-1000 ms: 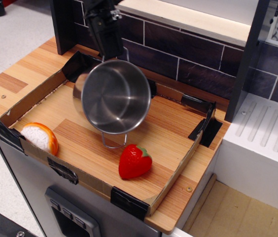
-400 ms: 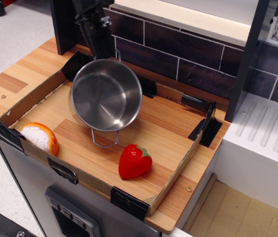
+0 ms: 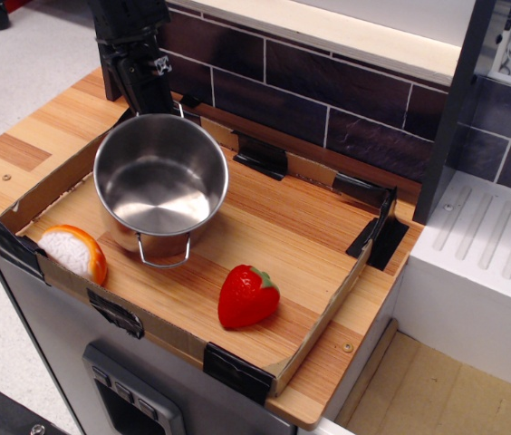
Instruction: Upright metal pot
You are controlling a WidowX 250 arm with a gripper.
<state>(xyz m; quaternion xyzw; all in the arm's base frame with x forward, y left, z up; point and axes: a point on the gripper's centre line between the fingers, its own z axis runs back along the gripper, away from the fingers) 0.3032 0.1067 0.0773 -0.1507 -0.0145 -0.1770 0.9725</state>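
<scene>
The metal pot (image 3: 160, 177) was a shiny stainless-steel cylinder, its open mouth facing up and slightly toward the camera, so that the bright, smooth inner wall and flat bottom showed. A thin wire loop handle hung from its near rim, pointing toward the front of the tray; at the far rim a second wire handle rose into the gripper (image 3: 154, 101). The pot stood in the left part of the cardboard tray (image 3: 319, 331), still tipped toward the camera; whether its base touched the wood could not be told.

The dark gripper reached down from above at the pot's far edge and appeared closed on the far handle or rim there, though the fingertips themselves were hidden behind the pot.

Just left of the pot, near the tray's front-left corner, lay an orange-and-white toy (image 3: 72, 253). A red toy strawberry (image 3: 247, 295) lay to the pot's right front, apart from it, near the tray's front wall. The tray sat on a wooden counter (image 3: 20, 149) before a dark tiled wall (image 3: 328, 86).
</scene>
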